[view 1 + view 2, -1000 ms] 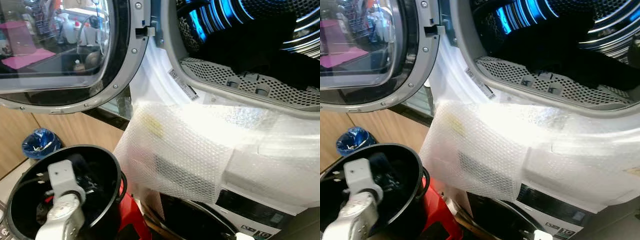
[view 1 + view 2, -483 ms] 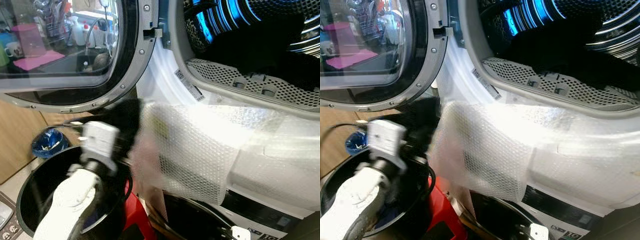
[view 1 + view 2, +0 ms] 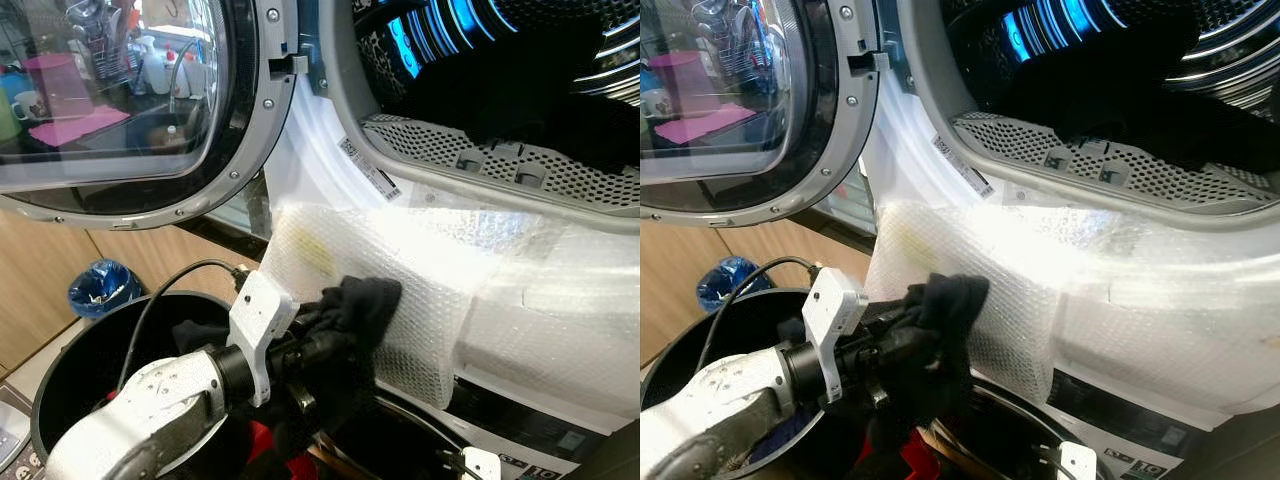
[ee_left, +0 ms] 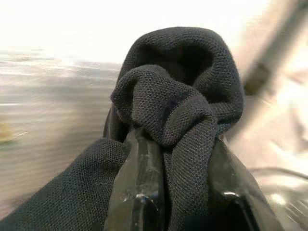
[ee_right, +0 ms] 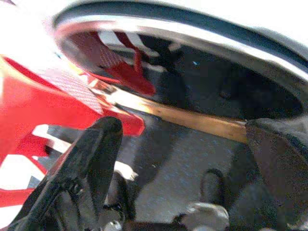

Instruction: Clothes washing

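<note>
My left gripper (image 3: 335, 335) is shut on a dark knitted garment (image 3: 362, 303), held above the black bucket's rim (image 3: 60, 372) and close against the bubble wrap (image 3: 450, 270) on the machine's front. In the left wrist view the garment (image 4: 178, 86) bunches over both black fingers (image 4: 137, 183). Above, the drum opening (image 3: 500, 90) stands open with dark clothes lying inside. The round glass door (image 3: 130, 110) is swung out to the left. My right gripper (image 5: 185, 159) hangs low near the floor, its fingers (image 5: 91, 159) apart and nothing between them.
A blue bag-lined bin (image 3: 100, 285) stands by the wooden panel on the left. A red plastic piece (image 5: 53, 96) sits beside the bucket, next to the lower machine's round door (image 5: 192, 86). A perforated lint grille (image 3: 500, 160) lines the drum's lower lip.
My left arm has come up out of the bucket with the dark garment and swung right, toward the bubble-wrapped front of the machine. The camera has shifted slightly.
</note>
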You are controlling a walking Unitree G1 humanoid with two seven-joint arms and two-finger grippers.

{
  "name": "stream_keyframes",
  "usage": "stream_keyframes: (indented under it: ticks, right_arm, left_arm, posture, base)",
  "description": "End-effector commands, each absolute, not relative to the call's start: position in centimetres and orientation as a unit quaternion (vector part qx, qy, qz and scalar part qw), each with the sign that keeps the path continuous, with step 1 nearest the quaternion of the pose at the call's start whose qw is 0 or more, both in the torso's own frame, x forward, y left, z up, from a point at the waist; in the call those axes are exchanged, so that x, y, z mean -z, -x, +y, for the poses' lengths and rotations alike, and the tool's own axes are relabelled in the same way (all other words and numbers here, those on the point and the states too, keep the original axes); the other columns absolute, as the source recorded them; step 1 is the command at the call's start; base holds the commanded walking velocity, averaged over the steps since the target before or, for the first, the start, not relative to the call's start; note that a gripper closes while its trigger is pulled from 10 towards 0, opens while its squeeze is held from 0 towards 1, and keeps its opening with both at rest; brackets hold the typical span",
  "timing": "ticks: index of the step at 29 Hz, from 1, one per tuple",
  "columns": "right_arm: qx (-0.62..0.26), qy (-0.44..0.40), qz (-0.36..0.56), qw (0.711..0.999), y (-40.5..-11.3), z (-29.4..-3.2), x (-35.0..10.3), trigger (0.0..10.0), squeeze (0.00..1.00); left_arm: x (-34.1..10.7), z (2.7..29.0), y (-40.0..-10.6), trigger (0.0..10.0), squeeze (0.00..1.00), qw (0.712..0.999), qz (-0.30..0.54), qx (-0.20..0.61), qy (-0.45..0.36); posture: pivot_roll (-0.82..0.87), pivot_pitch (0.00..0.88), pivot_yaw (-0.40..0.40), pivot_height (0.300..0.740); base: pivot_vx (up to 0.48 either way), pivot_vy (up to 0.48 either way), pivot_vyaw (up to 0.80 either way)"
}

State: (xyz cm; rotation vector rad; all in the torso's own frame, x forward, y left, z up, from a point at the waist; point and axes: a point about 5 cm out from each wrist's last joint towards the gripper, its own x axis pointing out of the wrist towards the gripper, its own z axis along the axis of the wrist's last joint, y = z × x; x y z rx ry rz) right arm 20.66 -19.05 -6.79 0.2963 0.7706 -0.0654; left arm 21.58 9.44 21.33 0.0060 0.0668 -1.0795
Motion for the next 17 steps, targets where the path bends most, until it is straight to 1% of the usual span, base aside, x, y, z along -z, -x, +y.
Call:
stream_keyframes:
  ticks: [1,2,4,5,7,9,13,17]
  right_arm:
    - [0.015,-0.152,0.352,0.924,-21.6,-19.5,6.1,10.0,0.0]
    - [0.002,-0.151,0.348,0.925,-21.7,-19.6,5.9,10.0,0.0]
    - [-0.001,-0.151,0.348,0.925,-21.8,-19.7,5.9,10.0,0.0]
    - [0.003,-0.15,0.348,0.926,-21.8,-20.1,5.8,10.0,0.0]
    - [0.005,-0.15,0.347,0.926,-21.8,-20.4,5.7,10.0,0.0]
    - [0.003,-0.149,0.346,0.926,-21.8,-20.4,5.7,10.0,0.0]
    - [-0.01,-0.154,0.344,0.926,-21.9,-20.1,5.7,10.0,0.0]
    - [-0.007,-0.155,0.346,0.925,-21.8,-19.8,5.8,10.0,0.0]
  left_arm:
    - [-22.4,9.1,-20.6,0.0,0.0,0.818,0.029,0.574,-0.009]
    - [-22.7,9.1,-20.5,0.0,0.0,0.801,0.033,0.598,-0.018]
    - [-23.1,9.2,-20.7,0.0,0.0,0.795,0.031,0.606,-0.009]
    - [-23.9,9.3,-21.0,0.0,0.0,0.787,0.024,0.616,0.005]
    - [-25.4,9.4,-21.7,0.0,0.0,0.78,0.004,0.626,0.015]
    - [-26.0,9.3,-22.0,0.0,0.0,0.775,-0.004,0.632,0.016]
    - [-26.6,9.1,-22.2,0.0,0.0,0.757,-0.009,0.653,0.013]
    - [-28.2,9.1,-22.9,0.0,0.0,0.752,-0.038,0.656,0.047]
  posture:
    - [0.05,0.077,0.043,0.74]
    - [0.04,0.078,0.041,0.74]
    - [0.04,0.078,0.041,0.74]
    - [0.04,0.076,0.04,0.74]
    - [0.04,0.073,0.04,0.74]
    - [0.04,0.072,0.04,0.74]
    - [0.04,0.07,0.044,0.74]
    - [0.04,0.066,0.044,0.74]
  base:
    - [0.0,0.0,0.0]
    - [0.0,0.0,0.0]
    - [0.0,0.0,0.0]
    - [0.0,0.0,0.0]
    - [0.0,0.0,0.0]
    - [0.0,0.0,0.0]
    - [0.0,0.0,0.0]
    - [0.0,0.0,0.0]
